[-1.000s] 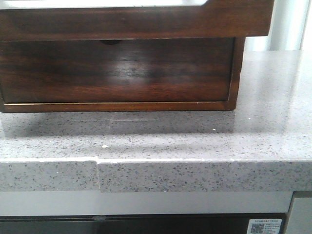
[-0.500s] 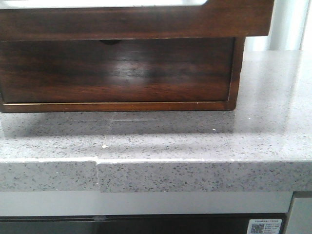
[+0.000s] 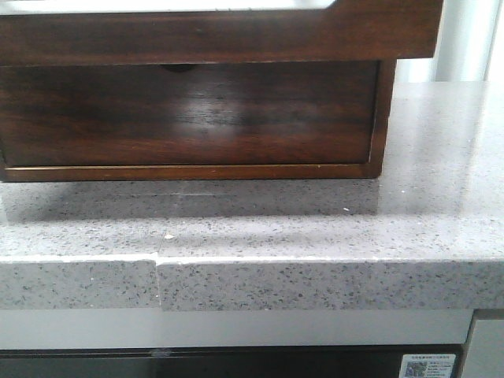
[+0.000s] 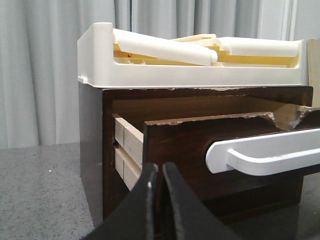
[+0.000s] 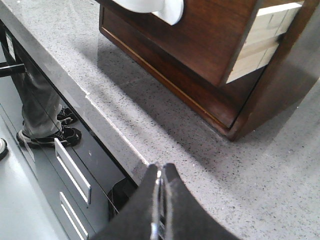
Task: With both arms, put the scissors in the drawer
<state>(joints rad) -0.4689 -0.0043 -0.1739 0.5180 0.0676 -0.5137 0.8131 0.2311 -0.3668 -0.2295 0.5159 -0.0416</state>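
Observation:
The scissors are not in any view. The dark-brown drawer (image 3: 220, 35) stands partly pulled out of the wooden box, above the lower front (image 3: 189, 118) with a half-round notch. In the left wrist view the drawer (image 4: 180, 145) shows its pale wood side and a white handle (image 4: 265, 152). My left gripper (image 4: 160, 167) is shut, just in front of the drawer's front corner. My right gripper (image 5: 160, 167) is shut over the counter's front edge, away from the drawer (image 5: 210, 35). A thin bright sliver shows between its fingers; I cannot tell what it is. Neither gripper shows in the front view.
A white tray (image 4: 95, 60) with cream and yellow parts sits on top of the box. The box stands on a speckled grey counter (image 3: 315, 228). Below the counter edge are dark cabinet drawers (image 5: 70, 170). A person's feet (image 5: 45, 135) are on the floor.

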